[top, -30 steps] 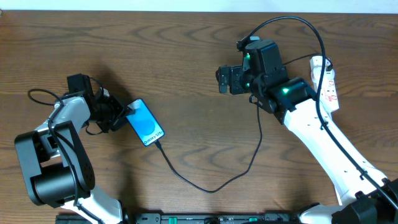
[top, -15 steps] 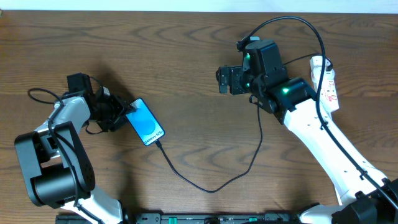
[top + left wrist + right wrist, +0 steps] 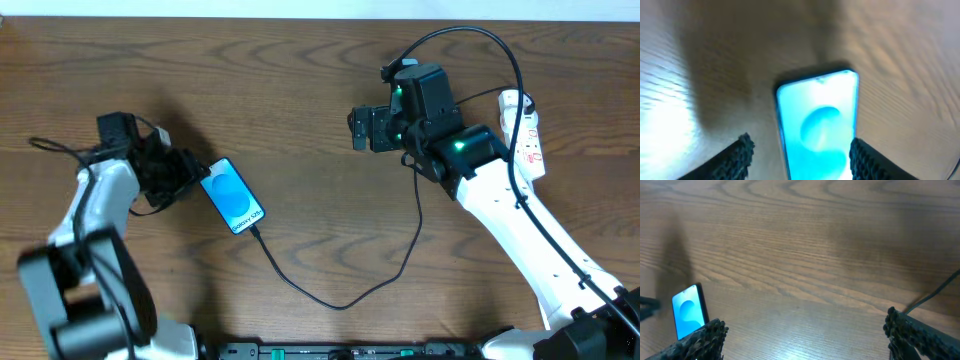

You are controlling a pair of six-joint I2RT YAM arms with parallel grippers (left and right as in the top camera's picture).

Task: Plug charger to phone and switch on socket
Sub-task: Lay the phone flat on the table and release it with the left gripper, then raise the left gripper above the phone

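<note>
The phone (image 3: 233,198) lies flat at the left with its blue screen up; it also shows in the left wrist view (image 3: 817,125) and small in the right wrist view (image 3: 689,311). The charger (image 3: 340,303) is a thin black cable. Its tip meets the phone's lower end, and it loops across the table up under the right arm and on to the socket, where it is plugged in. My left gripper (image 3: 193,177) is open, its fingers (image 3: 802,160) either side of the phone's upper end. My right gripper (image 3: 358,128) is open and empty above bare wood (image 3: 802,335). The socket (image 3: 527,130) lies at the far right.
The socket's white cord runs behind the right arm, and the arm's own black cable (image 3: 470,35) loops over the top of the arm. A stretch of the charger crosses the right edge of the right wrist view (image 3: 935,292). The brown wooden table (image 3: 300,90) fills the view.
My left arm has swung up and to the left, its gripper staying at the phone's upper end. The phone, the charger and the right arm have not moved.
</note>
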